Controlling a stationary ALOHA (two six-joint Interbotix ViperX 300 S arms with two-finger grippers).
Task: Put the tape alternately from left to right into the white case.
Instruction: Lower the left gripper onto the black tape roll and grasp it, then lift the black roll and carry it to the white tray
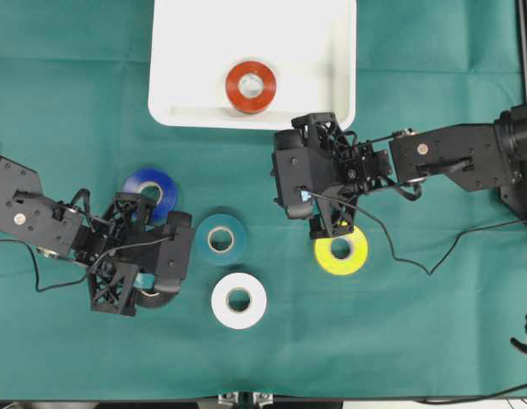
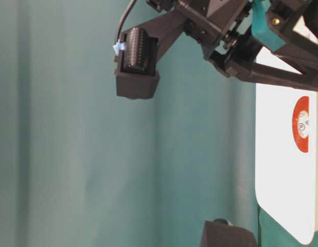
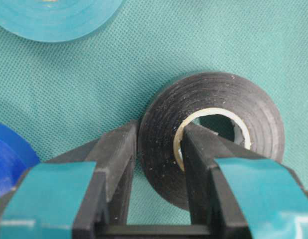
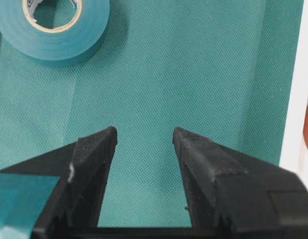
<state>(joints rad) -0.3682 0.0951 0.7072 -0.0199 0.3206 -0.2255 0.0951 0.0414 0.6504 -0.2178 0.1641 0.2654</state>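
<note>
**Black roll pinched through its core, ready to come off the cloth**

Closest to the lens of the left wrist view, two black fingers (image 3: 116, 164) clamp one wall of the black tape roll (image 3: 214, 129): one finger sits inside the pale cardboard core, the other presses the outer face, so the left gripper (image 3: 159, 149) is closed tight on that wall. The roll lies flat on the green cloth (image 1: 434, 341). From overhead it is nearly hidden under the arm, with only a dark curve showing.

The right gripper (image 4: 144, 144) hangs about half open over bare cloth with nothing between its jaws, just short of the white case (image 1: 174, 51). Inside the case, near its front rim, one red-orange roll (image 1: 251, 86) already lies flat. Still out on the cloth are the blue roll (image 1: 151, 189), partly under the left arm, the teal roll (image 1: 221, 239), the white roll (image 1: 239, 300) and the yellow roll (image 1: 340, 249), which is partly hidden under the right gripper.

The risk I see is in the lift. The grip holds only one side of the ring, so the roll may swing and slip out on the way to the case. The blue roll lies just beside the left fingers and could get nudged as the arm rises. The parked right arm also stands close to the path towards the case.
</note>
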